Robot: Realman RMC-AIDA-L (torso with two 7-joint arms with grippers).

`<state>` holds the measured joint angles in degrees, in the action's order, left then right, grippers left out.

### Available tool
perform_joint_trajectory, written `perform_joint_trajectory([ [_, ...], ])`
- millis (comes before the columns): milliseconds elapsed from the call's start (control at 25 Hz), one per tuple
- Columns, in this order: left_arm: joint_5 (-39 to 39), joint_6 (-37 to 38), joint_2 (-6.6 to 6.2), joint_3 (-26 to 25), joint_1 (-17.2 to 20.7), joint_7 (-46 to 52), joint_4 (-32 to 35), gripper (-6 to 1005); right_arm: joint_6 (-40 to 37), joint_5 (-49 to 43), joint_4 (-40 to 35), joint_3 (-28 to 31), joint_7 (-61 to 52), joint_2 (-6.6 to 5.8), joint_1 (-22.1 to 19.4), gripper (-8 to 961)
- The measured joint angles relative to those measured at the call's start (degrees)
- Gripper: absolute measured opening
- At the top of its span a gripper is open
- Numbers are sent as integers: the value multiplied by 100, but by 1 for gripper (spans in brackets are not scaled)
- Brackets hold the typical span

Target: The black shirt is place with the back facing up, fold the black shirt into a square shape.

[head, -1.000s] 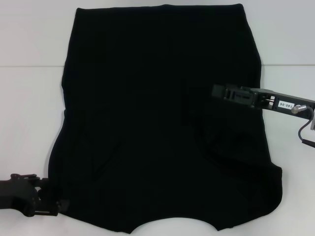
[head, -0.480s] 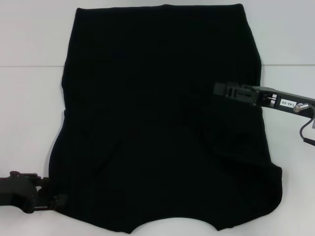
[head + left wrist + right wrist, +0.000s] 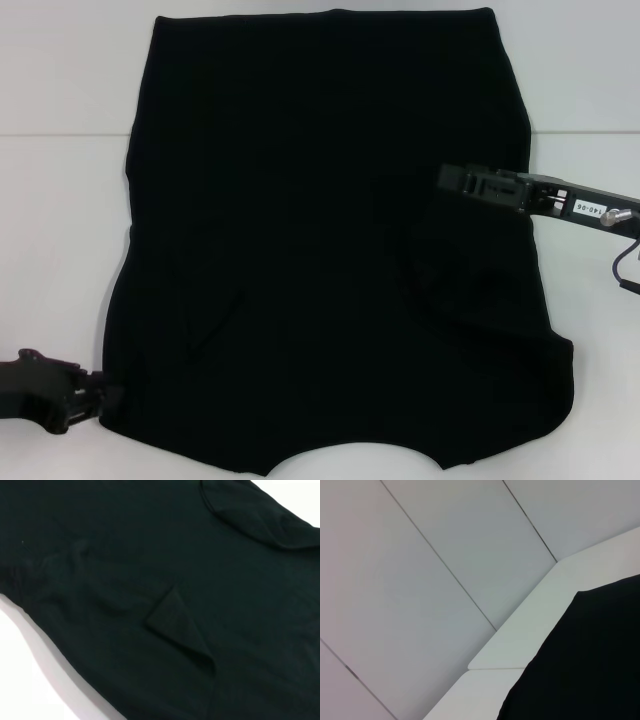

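Left pincer (image 3: 95, 400) is closing at edge of black shirt (image 3: 320, 250).

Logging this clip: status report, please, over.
Left gripper low at the black shirt's near left corner. Right gripper above its right side. Shirt flat on white table, sleeves folded in. Nothing obstructing.

White bench (image 3: 60, 250), matte and plain, with a thin seam line (image 3: 60, 135) running straight across its far part. In the right wrist view, bench edge (image 3: 520, 645) pale against a light grey panelled wall (image 3: 420, 580), crossed by thin dark diagonal joints (image 3: 437, 555). Nothing else resting on the surface.
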<state>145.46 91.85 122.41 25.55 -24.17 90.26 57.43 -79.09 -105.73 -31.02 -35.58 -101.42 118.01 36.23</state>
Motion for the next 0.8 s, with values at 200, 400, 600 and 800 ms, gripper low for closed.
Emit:
perform_joint_trajectory([
  [200,0,-10,2,2,0,0,-10,289,-9,0,-1,0,0,-7,-11,808],
  [400,0,-2,2,3,0,5,3,144,-31,-1,-1,-2,0,-7,-20,808],
  [600,37,16,-27,-4,0,69,45,34,-72,42,-1,-2,0,-6,-50,808],
  [800,167,57,-49,-12,5,161,203,34,-73,24,15,-43,-118,-115,-115,807],
])
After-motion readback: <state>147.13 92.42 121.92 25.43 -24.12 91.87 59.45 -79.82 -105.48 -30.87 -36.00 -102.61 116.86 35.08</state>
